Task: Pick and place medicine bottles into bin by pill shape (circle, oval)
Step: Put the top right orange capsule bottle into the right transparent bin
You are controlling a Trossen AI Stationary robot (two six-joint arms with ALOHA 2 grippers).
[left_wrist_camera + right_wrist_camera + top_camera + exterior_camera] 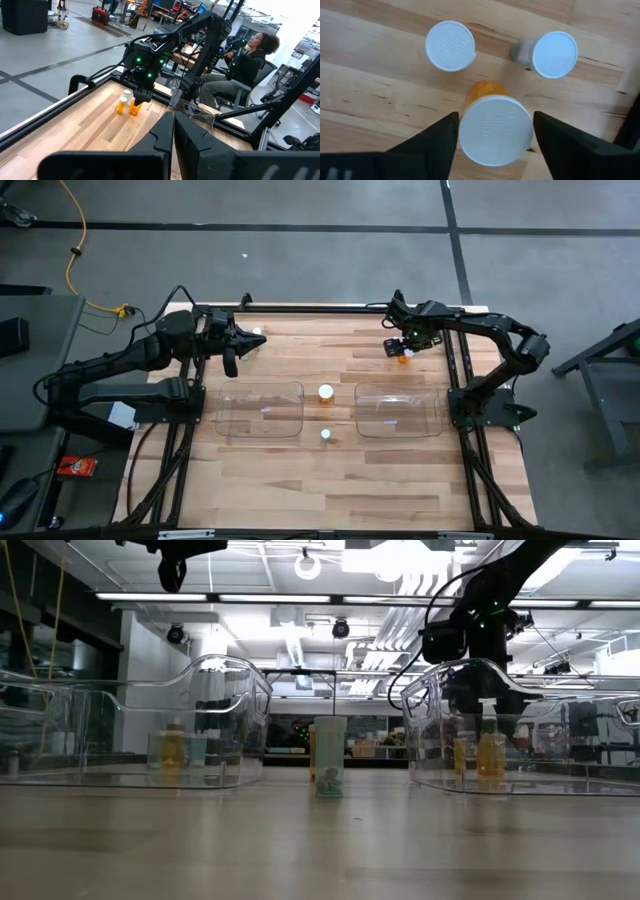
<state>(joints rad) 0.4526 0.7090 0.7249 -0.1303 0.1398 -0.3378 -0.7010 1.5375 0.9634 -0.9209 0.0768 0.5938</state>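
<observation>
Three bottles stand at the table's far right: an amber one (495, 130), and two white-capped ones (451, 45) (554, 54) beside it. My right gripper (406, 346) is above them, closing on the amber bottle. Two more bottles (326, 392) (326, 434) stand upright between the two clear bins. Another white-capped bottle (257, 332) stands at the far left. My left gripper (232, 352) hangs shut and empty above the table next to that bottle. My right gripper has the amber bottle's white cap (470, 131) between its two fingers (440, 137), one on each side of the cap's rim. The fingers come from above, pointing down. The bottle stays upright below them; its cap looks nearer than the other two caps. Whether its base is off the table I cannot tell.
A clear plastic bin (262, 412) lies left of the middle and a second one (398, 412) right of it. A person sits beyond the table's right side (245, 65). Bare wood lies toward the near edge (330, 490).
</observation>
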